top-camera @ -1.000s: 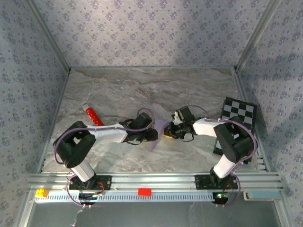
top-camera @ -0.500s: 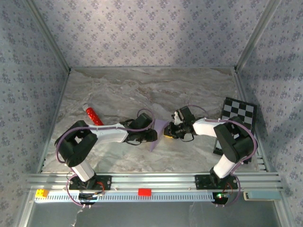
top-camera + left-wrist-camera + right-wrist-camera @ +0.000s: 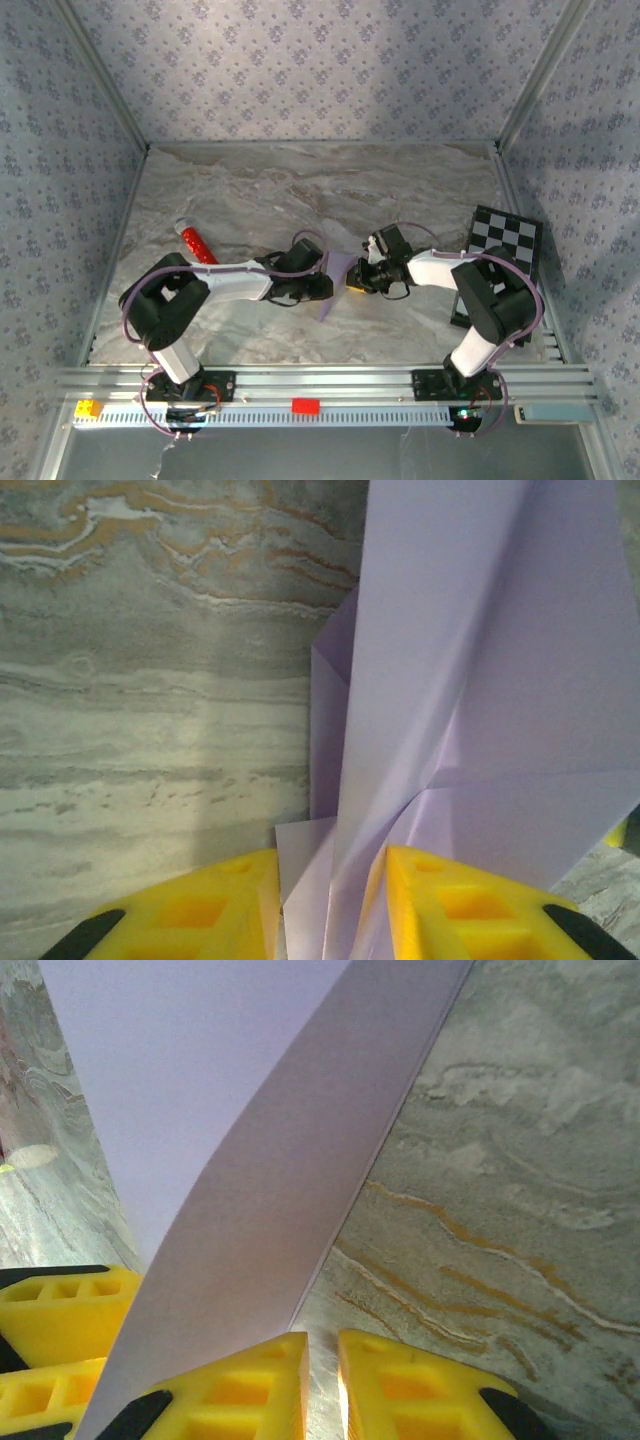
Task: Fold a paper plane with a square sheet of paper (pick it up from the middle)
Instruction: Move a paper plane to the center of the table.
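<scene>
the thin pale lilac paper sheet (image 3: 334, 276), partly folded, stands upright between the two arms, mid-way across the grey marbled table (image 3: 250, 190) — the right gripper (image 3: 322, 1338) is beside its edge; the left gripper (image 3: 330, 855) flanks it, but i cannot tell if it is clamped.

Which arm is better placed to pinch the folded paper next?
Probably left: the folded lilac paper stands between the fingers of the left end effector. The right end effector is nearly closed, with the paper beside it.

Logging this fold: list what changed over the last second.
The left arm swung its elbow slightly right, toward the middle. Nothing visibly taken or released. The paper still stands between the jaws; right arm, cylinder and board unchanged.
</scene>
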Robot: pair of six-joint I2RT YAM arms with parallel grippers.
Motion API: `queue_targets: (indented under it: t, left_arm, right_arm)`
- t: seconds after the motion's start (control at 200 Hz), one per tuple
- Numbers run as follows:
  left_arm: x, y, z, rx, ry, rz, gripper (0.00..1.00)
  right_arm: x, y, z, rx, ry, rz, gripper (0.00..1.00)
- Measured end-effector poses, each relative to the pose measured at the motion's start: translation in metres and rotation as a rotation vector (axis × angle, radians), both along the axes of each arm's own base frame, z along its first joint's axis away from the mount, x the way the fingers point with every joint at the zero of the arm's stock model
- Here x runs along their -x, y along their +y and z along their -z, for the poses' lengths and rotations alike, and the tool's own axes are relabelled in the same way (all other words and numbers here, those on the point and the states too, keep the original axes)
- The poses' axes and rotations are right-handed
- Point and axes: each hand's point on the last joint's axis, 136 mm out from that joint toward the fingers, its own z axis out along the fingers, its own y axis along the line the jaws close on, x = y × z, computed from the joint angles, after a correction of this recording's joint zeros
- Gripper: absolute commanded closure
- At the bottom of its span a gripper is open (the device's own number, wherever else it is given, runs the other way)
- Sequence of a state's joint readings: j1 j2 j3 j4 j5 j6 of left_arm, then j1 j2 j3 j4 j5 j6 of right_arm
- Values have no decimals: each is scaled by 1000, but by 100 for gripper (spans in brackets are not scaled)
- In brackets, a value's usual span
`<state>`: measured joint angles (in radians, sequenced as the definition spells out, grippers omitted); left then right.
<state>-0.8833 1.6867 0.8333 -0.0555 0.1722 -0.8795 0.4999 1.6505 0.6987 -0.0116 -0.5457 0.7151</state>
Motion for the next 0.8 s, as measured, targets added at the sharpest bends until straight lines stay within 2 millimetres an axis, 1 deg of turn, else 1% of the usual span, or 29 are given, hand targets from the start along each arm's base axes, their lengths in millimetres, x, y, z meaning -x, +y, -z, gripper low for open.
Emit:
queue_targets:
  t: [0.265,0.495,0.61,0.8]
  left_arm:
    - [4,-5,1,22,19,15,79]
    - [4,-17,-7,85,27,28,85]
    - [5,-21,-9,107,29,37,84]
    - [6,-22,-6,113,44,34,76]
  right_arm:
    - [0,0,1,1,2,0,83]
    - [0,0,1,1,2,0,83]
    - [0,0,1,1,1,0,83]
    - [0,0,1,1,2,0,83]
